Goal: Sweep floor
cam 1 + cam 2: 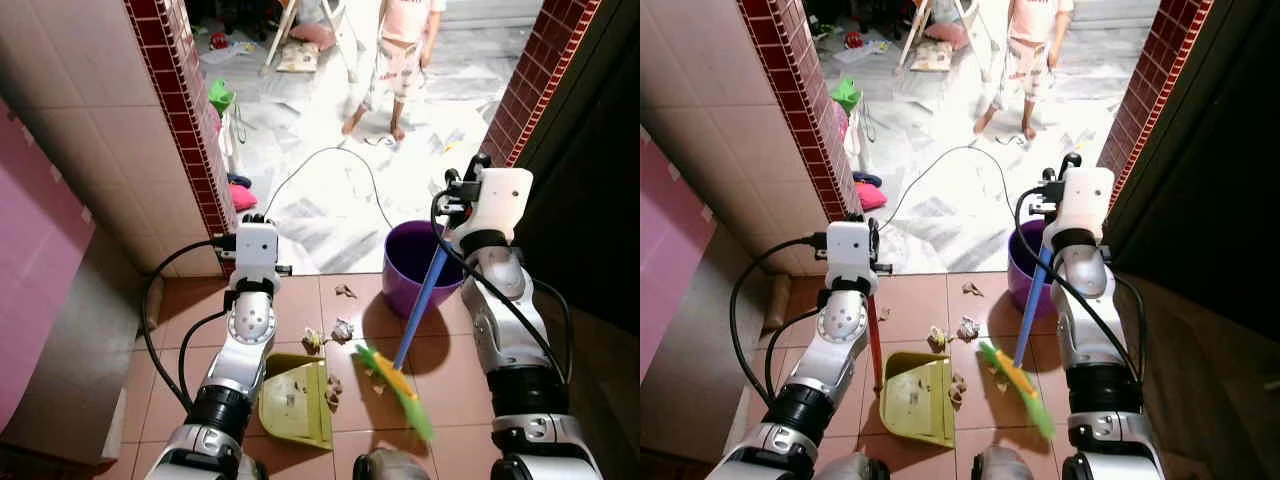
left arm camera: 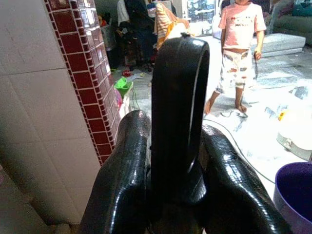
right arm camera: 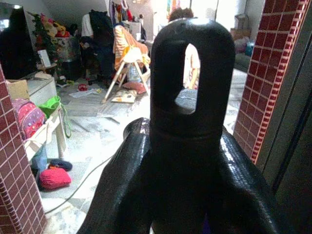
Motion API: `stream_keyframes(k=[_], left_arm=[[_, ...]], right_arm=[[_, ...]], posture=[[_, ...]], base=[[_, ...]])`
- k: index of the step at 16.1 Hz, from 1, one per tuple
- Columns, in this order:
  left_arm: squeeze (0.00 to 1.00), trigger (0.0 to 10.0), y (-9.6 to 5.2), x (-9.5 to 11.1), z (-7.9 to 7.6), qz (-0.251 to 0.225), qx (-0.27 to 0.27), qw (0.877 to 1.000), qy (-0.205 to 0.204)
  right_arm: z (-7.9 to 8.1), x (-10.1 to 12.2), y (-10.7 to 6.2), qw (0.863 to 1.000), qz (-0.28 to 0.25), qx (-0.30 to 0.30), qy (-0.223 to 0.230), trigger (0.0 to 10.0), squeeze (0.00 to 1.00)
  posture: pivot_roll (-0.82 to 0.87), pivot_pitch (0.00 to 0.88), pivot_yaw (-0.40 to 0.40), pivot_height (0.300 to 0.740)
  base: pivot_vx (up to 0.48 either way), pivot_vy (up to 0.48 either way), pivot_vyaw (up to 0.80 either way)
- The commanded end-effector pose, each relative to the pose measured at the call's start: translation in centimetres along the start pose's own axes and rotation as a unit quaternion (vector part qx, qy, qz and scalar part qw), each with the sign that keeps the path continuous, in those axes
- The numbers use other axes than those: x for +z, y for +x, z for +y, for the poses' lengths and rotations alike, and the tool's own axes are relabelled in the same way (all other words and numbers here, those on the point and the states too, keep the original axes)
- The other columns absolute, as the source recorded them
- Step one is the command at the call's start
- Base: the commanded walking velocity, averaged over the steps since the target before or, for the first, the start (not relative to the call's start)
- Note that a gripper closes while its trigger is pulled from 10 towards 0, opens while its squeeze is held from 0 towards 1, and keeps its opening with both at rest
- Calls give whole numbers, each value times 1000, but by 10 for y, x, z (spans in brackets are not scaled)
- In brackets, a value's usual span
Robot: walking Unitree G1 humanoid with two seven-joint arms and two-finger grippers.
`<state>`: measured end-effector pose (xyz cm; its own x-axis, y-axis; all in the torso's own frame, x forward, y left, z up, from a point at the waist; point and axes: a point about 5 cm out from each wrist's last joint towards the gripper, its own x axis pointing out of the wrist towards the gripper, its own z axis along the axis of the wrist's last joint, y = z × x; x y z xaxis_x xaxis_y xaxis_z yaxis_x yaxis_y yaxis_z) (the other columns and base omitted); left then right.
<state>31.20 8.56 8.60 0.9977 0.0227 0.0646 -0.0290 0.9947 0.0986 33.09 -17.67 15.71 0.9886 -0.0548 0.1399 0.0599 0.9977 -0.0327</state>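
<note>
Floor under the robot is matt terracotta tile (image 1: 300, 310) with pale grout; past the threshold it turns into glossy white marble-look flooring (image 1: 330, 200). The wall left of the purple bucket (image 1: 415, 265) is smooth glazed cream tile (image 1: 90, 120) edged in shiny dark-red mosaic (image 1: 180, 110). That bucket looks like smooth plastic, and so does the yellow-green dustpan (image 1: 295, 400) just left of the broom. The broom (image 1: 400, 385) has a smooth blue shaft and soft-looking green and yellow bristles. Gripper fingers (image 2: 124, 185) are glossy black, slightly textured, clamped on a shiny black plastic handle end (image 2: 178, 107). Arm shells (image 1: 250, 335) look like satin silver metal.
</note>
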Motion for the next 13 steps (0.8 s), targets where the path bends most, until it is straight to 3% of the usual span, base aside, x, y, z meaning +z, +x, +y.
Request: stream_keyframes(k=[1,2,7,12,13], left_arm=[[0,10000,4,3,2,-5,5,1000,1],[0,10000,6,4,1,-6,7,1000,-8],[0,10000,14,6,1,-6,10,1000,-25],[0,10000,20,12,4,-10,22,999,-44],[0,10000,23,16,6,-16,28,998,-50]], right_arm=[[4,17,5,999,-27,4,19,10000,0],[9,17,7,998,-9,14,65,10000,0],[30,26,8,985,8,66,160,10000,0],[26,30,6,983,12,80,163,10000,0],[23,35,7,989,-4,88,120,10000,0]], posture=[[-197,0,17,740],[-195,0,16,740],[-192,0,20,740],[-188,0,26,740],[-186,0,29,740]], base=[[0,0,0],[0,0,0],[0,0,0],[0,0,0],[0,0,0]])
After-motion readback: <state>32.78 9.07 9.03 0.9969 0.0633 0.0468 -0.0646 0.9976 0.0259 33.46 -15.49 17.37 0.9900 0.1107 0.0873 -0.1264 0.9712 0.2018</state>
